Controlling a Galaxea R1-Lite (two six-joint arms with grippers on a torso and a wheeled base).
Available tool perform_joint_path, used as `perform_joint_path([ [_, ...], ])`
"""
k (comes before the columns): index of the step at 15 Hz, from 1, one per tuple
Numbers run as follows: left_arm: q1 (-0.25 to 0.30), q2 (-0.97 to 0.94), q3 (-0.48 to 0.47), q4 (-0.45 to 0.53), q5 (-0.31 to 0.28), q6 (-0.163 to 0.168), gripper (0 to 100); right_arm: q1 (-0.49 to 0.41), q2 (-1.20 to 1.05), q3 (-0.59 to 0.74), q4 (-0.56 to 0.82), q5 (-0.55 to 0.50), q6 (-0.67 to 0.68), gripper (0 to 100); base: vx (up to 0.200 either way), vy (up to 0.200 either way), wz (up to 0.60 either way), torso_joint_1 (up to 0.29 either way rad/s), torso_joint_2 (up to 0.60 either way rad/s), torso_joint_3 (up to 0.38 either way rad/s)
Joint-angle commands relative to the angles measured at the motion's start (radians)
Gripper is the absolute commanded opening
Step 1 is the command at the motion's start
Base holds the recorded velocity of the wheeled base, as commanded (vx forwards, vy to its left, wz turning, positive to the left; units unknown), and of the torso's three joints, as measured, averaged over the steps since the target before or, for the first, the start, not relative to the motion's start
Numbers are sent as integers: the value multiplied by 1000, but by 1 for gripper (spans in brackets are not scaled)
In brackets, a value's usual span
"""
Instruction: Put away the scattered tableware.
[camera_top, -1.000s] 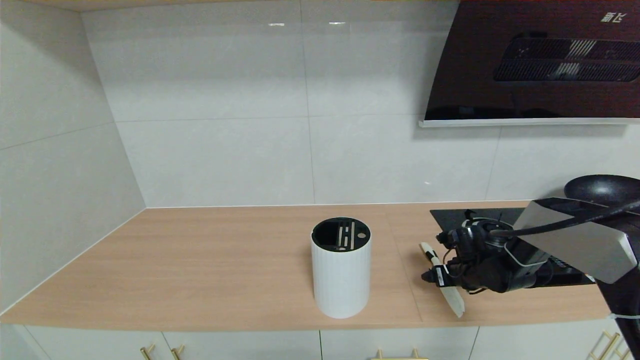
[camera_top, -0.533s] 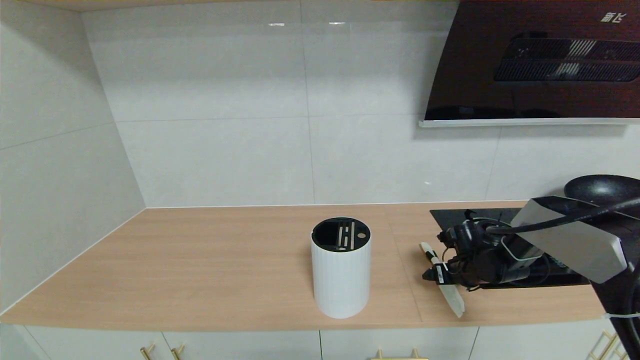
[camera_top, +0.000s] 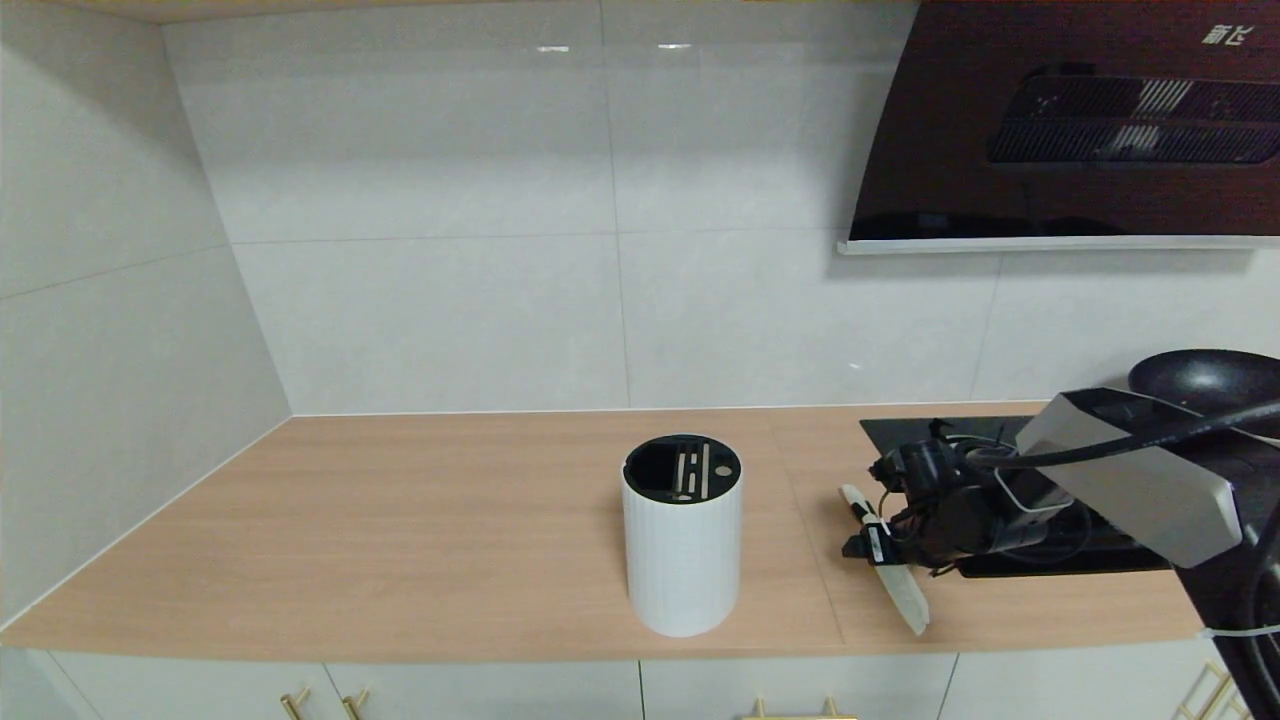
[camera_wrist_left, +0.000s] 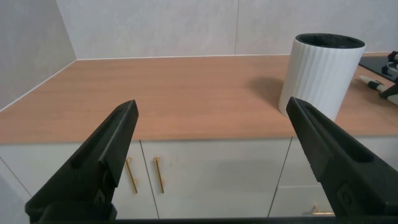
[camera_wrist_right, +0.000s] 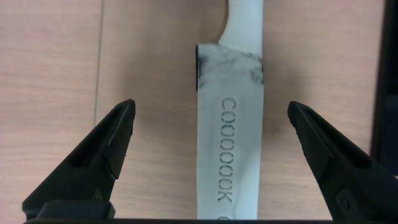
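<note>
A white knife (camera_top: 903, 592) lies flat on the wooden counter (camera_top: 420, 520), right of a white ribbed cylindrical holder (camera_top: 683, 545) with a black slotted top. My right gripper (camera_top: 864, 545) hangs low over the knife's middle, open. In the right wrist view its two fingers straddle the knife (camera_wrist_right: 230, 130), one on each side, apart from it. The blade has a dark smear near the handle. My left gripper (camera_wrist_left: 210, 109) is open and holds nothing, above and in front of the counter's front edge. The holder (camera_wrist_left: 323, 71) stands ahead of it on the counter.
A black hob (camera_top: 950, 440) lies right behind the knife, with a black pan (camera_top: 1205, 375) at the far right. A dark range hood (camera_top: 1070, 130) hangs above. Tiled walls close the back and left. Bare counter stretches left of the holder.
My right gripper has shifted slightly left and farther back over the knife. The knife and the holder have stayed where they were.
</note>
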Motion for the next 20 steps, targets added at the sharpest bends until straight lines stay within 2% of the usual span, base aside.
perform_joint_path([
  [1,0,0,0,0,0,0,100,0,-3,-5,4,-1,-2,100,0,0,0,0,0,0],
  [5,0,0,0,0,0,0,100,0,2,-49,83,-1,-5,100,0,0,0,0,0,0],
  [7,0,0,0,0,0,0,100,0,12,-101,174,1,-8,100,0,0,0,0,0,0],
  [12,0,0,0,0,0,0,100,0,31,-164,223,2,-10,100,0,0,0,0,0,0],
  [13,0,0,0,0,0,0,100,0,35,-172,232,2,-10,0,0,0,0,0,0,0],
  [16,0,0,0,0,0,0,100,0,38,-201,284,4,-10,0,0,0,0,0,0,0],
  [17,0,0,0,0,0,0,100,0,46,-230,341,4,-8,0,0,0,0,0,0,0],
  [20,0,0,0,0,0,0,100,0,46,-233,353,2,-7,0,0,0,0,0,0,0],
])
